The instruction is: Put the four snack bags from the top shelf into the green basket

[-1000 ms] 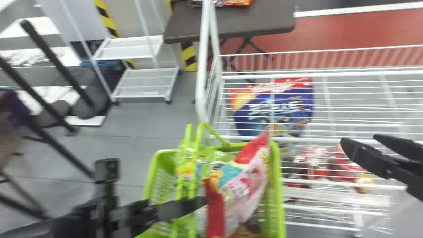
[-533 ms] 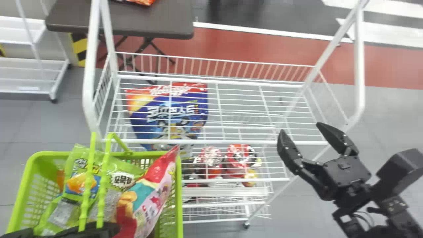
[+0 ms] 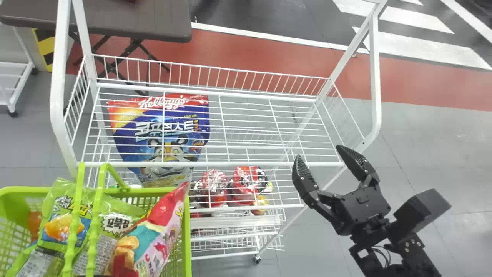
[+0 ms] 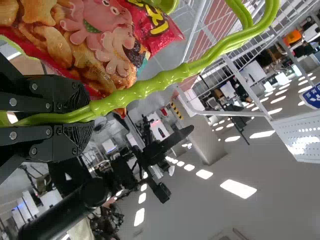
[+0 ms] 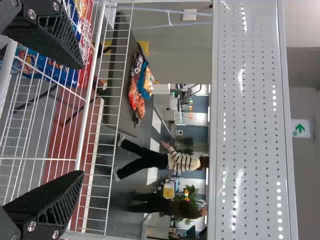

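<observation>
Behind white wire shelf [image 3: 230,164]: dark table [image 3: 153,23], red floor strip [image 3: 246,50].

Grey floor [image 3: 442,154] meets a red band [image 3: 230,50] here, white stripes [image 3: 430,46] beyond; a dark table [image 3: 150,19] stands there, and lights [image 4: 238,189] glow overhead.

In the head view, the green basket [image 3: 186,231] and the lower ends of its snack bags [image 3: 153,238] are cut off left and below; the bags hide its floor. Its handles [image 3: 92,238] cover strips of them. The left end effector [image 3: 96,276] is cropped to a dark sliver. Shelf wires break up the blue bag [image 3: 180,130] and the red packs [image 3: 246,184], whose labels are too small to tell. The far surface [image 3: 115,21] is cut off above.
</observation>
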Motion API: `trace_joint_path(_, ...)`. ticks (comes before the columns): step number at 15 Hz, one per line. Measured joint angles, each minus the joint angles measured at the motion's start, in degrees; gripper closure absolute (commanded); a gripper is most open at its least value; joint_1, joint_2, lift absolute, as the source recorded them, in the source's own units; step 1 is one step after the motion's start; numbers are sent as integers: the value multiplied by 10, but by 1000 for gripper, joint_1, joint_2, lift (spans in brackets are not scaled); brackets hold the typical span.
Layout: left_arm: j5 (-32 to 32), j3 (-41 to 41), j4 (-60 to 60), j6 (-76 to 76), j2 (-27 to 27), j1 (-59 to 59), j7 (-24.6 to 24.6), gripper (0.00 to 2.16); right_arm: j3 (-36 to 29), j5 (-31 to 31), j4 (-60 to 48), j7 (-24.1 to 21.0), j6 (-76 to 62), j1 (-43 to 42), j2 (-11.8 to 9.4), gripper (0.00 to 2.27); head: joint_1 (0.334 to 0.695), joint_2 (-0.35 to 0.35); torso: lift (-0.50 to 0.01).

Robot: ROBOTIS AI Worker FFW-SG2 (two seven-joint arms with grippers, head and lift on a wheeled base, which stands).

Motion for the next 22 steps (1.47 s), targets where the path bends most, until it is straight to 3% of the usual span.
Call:
trace_joint_path(7, 6, 14, -9, 90, -2, -4, 0, 2148, 0, -6, 6, 7, -23, 8, 1, 66, 695, -318, 0)
trace_joint_path(22, 10, 13, -5, 101, 2, -28, 0, 2148, 4, -4, 13, 5, -8, -3, 6, 73, 695, -307, 0)
